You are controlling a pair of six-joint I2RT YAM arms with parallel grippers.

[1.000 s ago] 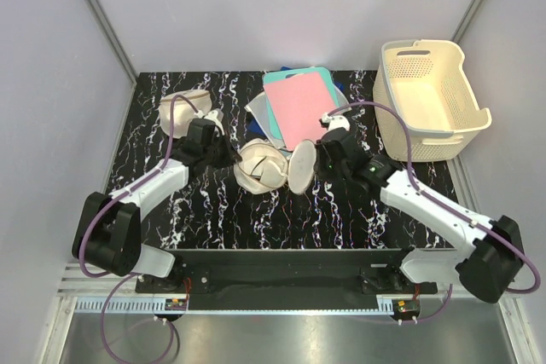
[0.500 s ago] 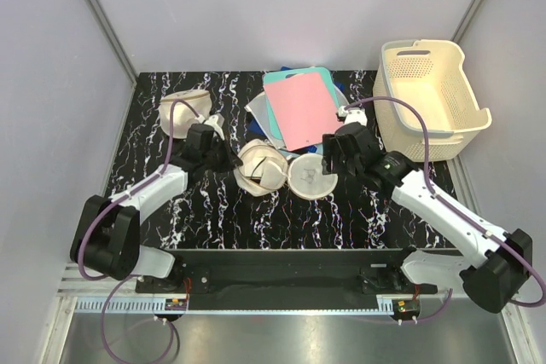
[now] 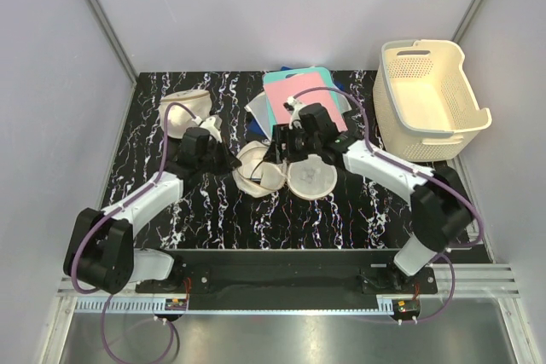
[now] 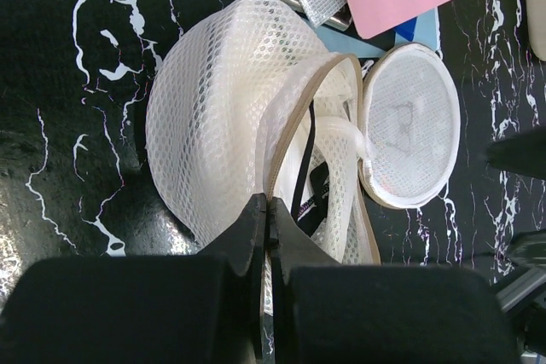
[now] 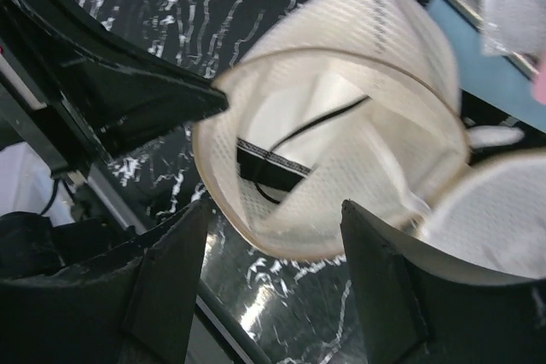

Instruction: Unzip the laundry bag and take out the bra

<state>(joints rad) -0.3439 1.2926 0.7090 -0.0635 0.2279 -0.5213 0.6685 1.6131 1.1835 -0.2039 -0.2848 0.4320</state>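
Observation:
The laundry bag (image 3: 254, 170) lies unzipped at the table's middle. Its round lid (image 3: 311, 178) with the dark squiggle is flipped flat to the right. My left gripper (image 4: 269, 210) is shut on the bag's tan rim at the left edge and also shows in the top view (image 3: 230, 163). The bra (image 5: 269, 164) lies inside the bag, pale cups with black straps, also seen in the left wrist view (image 4: 309, 178). My right gripper (image 5: 273, 236) is open and empty. It hovers over the bag's mouth (image 5: 341, 142), touching nothing, and shows in the top view (image 3: 277, 153).
A plain cream pouch (image 3: 183, 106) lies at the back left. A pink folder (image 3: 299, 108) on teal and grey sheets lies behind the bag. A cream plastic basket (image 3: 431, 95) stands at the back right. The left gripper's dark body (image 5: 128, 100) sits close to the right gripper.
The right arm swung left from beside the lid to over the open bag. The lid dropped from on edge to flat. The left gripper kept its hold on the rim.

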